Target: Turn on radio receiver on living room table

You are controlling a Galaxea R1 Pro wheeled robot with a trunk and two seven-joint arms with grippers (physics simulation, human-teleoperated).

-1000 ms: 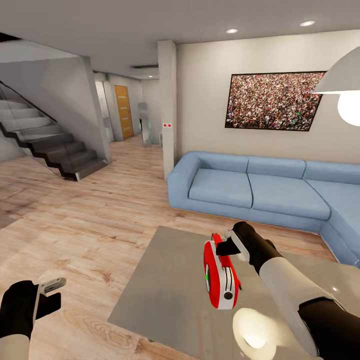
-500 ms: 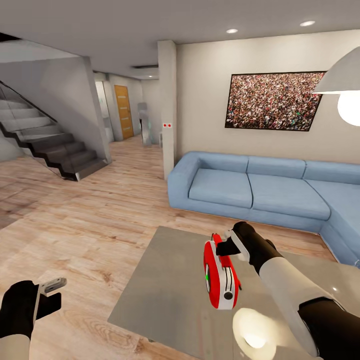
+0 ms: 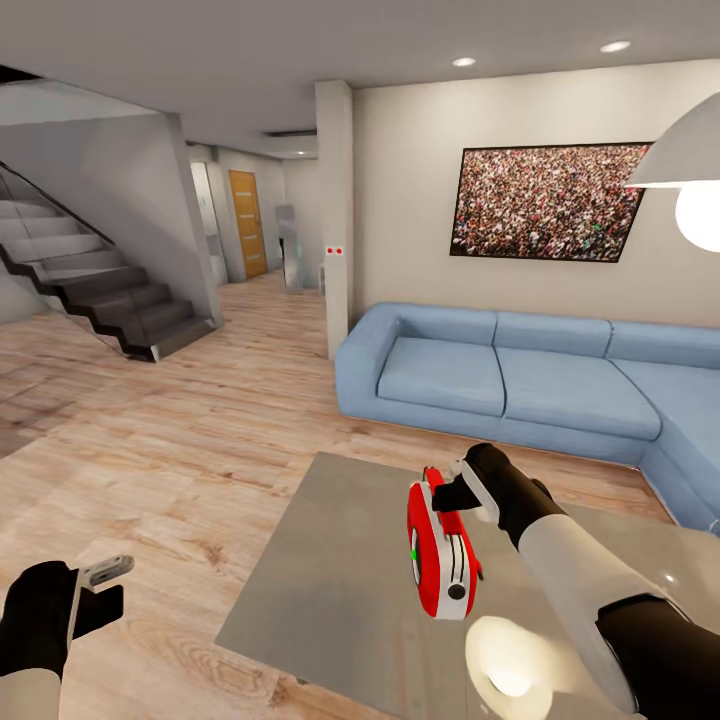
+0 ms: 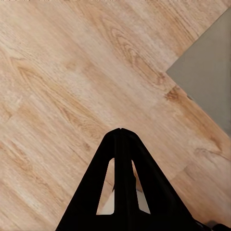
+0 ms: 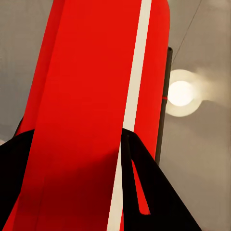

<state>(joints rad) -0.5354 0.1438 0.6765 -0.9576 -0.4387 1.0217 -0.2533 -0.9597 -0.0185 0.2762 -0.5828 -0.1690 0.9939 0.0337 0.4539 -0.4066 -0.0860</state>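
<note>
The red radio receiver (image 3: 440,560) with its white band hangs on end in my right gripper above the grey table (image 3: 330,580), a green light on its side and a round dial low on its face. My right gripper (image 3: 452,494) is at the radio's top end. In the right wrist view the radio receiver (image 5: 96,96) runs between two black fingers (image 5: 144,192) that stand apart on either side of it, and the table (image 5: 202,159) lies beyond. My left gripper (image 3: 105,585) hangs shut over the wood floor left of the table; its fingertips (image 4: 120,139) meet, with nothing between them.
A blue L-shaped sofa (image 3: 500,375) stands behind the table, under the crowd-photo picture (image 3: 545,200). A white pendant lamp (image 3: 690,190) hangs at the right, mirrored in the tabletop. A pillar (image 3: 335,220) and stairs (image 3: 100,290) are to the left. Open wood floor (image 3: 200,450) lies left of the table.
</note>
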